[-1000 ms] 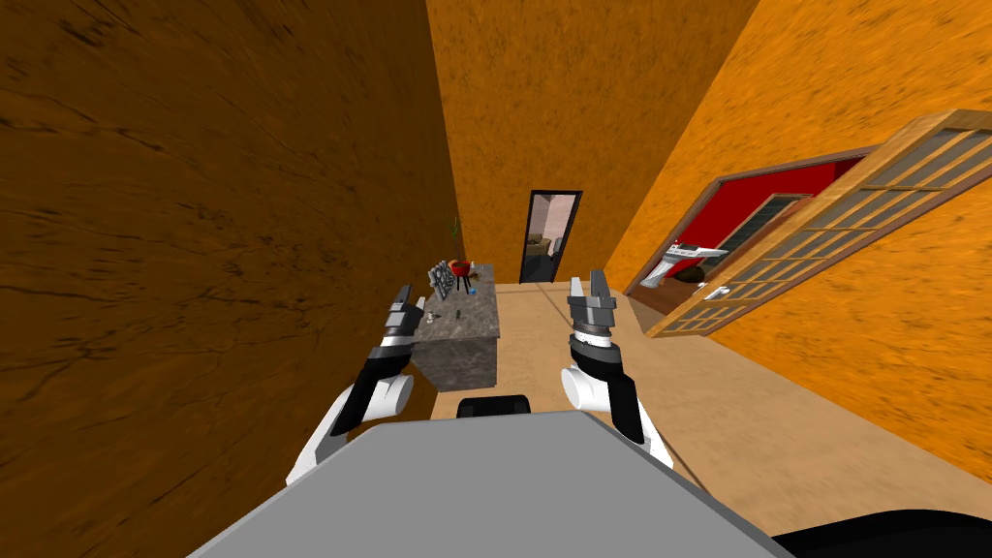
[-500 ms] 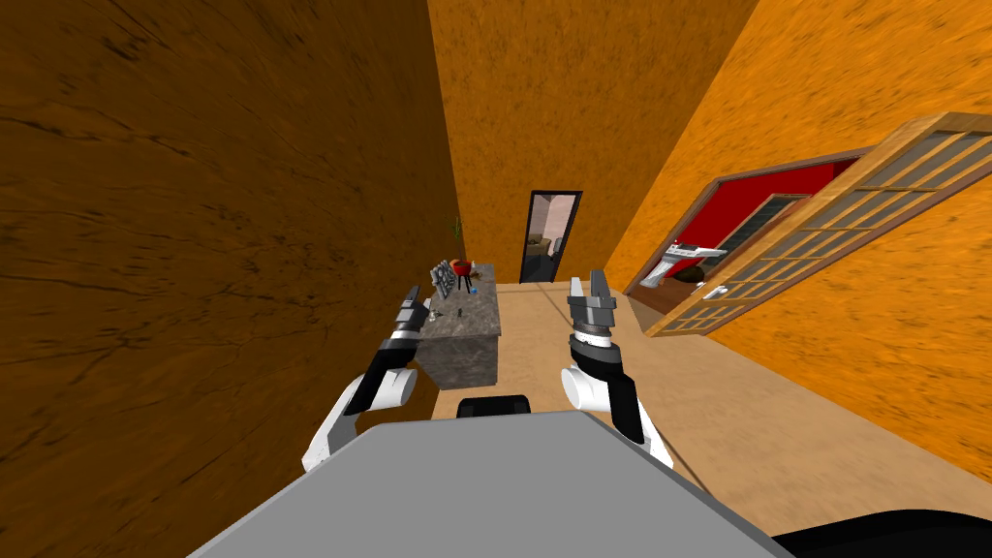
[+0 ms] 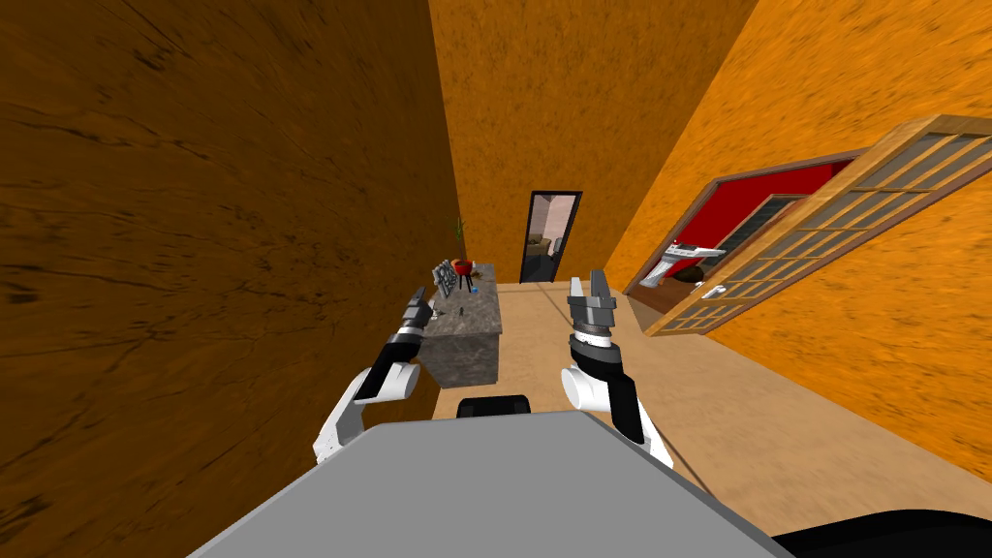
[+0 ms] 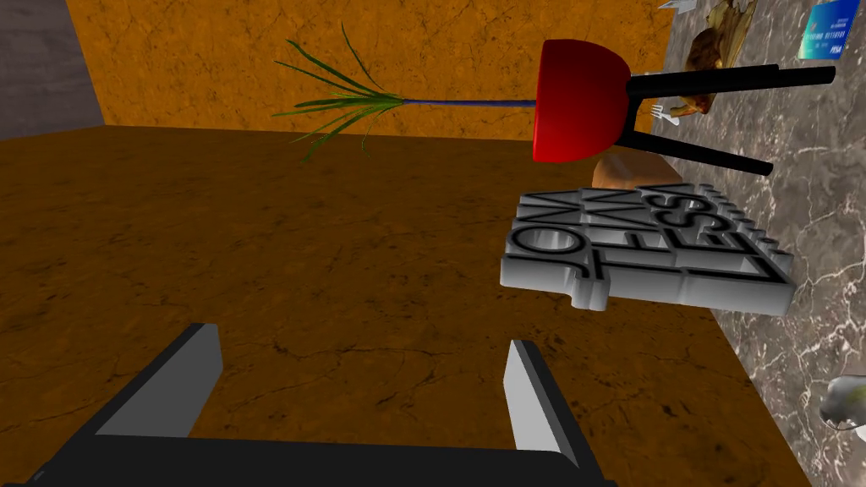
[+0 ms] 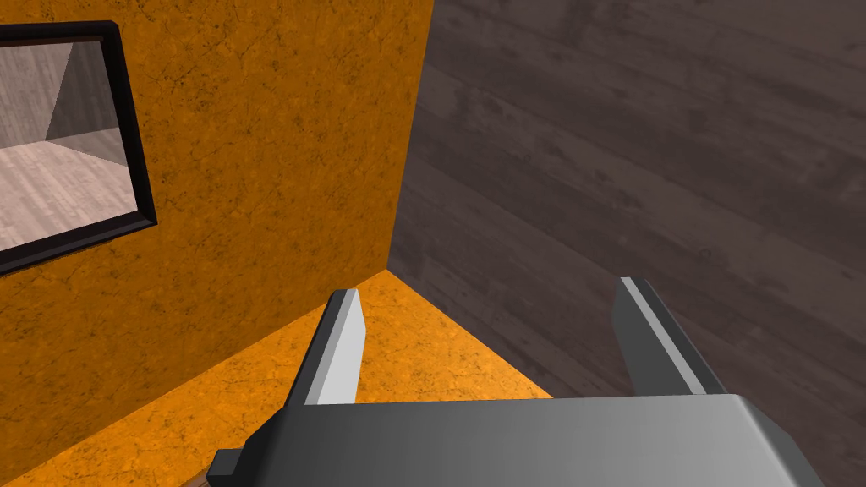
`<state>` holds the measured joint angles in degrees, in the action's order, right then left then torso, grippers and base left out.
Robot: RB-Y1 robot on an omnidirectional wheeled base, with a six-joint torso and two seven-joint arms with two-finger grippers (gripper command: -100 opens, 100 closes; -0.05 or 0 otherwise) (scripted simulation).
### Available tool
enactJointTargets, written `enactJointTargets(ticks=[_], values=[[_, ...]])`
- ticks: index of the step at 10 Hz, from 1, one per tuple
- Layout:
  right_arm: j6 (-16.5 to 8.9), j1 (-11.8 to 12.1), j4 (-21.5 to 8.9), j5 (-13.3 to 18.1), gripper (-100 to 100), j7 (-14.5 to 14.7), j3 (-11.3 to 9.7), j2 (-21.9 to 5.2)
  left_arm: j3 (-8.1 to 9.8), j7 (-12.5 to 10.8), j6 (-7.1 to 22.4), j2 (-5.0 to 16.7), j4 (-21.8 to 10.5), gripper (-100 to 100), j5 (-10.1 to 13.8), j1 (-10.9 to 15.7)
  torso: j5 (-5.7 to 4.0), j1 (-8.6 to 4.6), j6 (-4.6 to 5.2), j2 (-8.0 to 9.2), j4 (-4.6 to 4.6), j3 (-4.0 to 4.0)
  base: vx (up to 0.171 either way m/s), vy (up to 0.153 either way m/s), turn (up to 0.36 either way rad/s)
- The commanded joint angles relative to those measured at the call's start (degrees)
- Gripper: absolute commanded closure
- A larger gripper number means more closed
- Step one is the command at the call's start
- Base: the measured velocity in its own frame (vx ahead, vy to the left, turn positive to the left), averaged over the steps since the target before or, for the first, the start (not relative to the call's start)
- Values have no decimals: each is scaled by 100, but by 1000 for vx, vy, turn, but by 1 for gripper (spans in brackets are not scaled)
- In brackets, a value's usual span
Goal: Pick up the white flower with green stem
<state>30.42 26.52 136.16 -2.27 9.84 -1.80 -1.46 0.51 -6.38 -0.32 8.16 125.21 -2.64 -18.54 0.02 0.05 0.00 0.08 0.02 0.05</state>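
Observed: left gripper [image 4: 362, 334] fingers apart, empty, at wall-side edge of the marble counter [image 4: 812, 211] | white flower [image 4: 846, 404] partly seen on counter, just beside that gripper, outside its fingers | ahead of it: grey letter block [image 4: 643, 249], red pot [image 4: 579, 101] | right gripper [image 5: 489, 287] fingers apart, empty, clear of counter.
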Motion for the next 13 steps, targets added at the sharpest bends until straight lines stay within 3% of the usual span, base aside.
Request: enactJointTargets(ticks=[1, 13], values=[[0, 0, 0, 0, 0, 0, 0, 0, -12, -69, 286, 23, -59, -100, -6, 95, 0, 0, 0, 0, 0, 0, -25, 10, 0], [0, 0, 0, 0, 0, 0, 0, 0, -52, -329, 2059, -45, -426, -100, -76, 720, 0, -1, 0, -4, -1, -2, -19, 16, -7]])
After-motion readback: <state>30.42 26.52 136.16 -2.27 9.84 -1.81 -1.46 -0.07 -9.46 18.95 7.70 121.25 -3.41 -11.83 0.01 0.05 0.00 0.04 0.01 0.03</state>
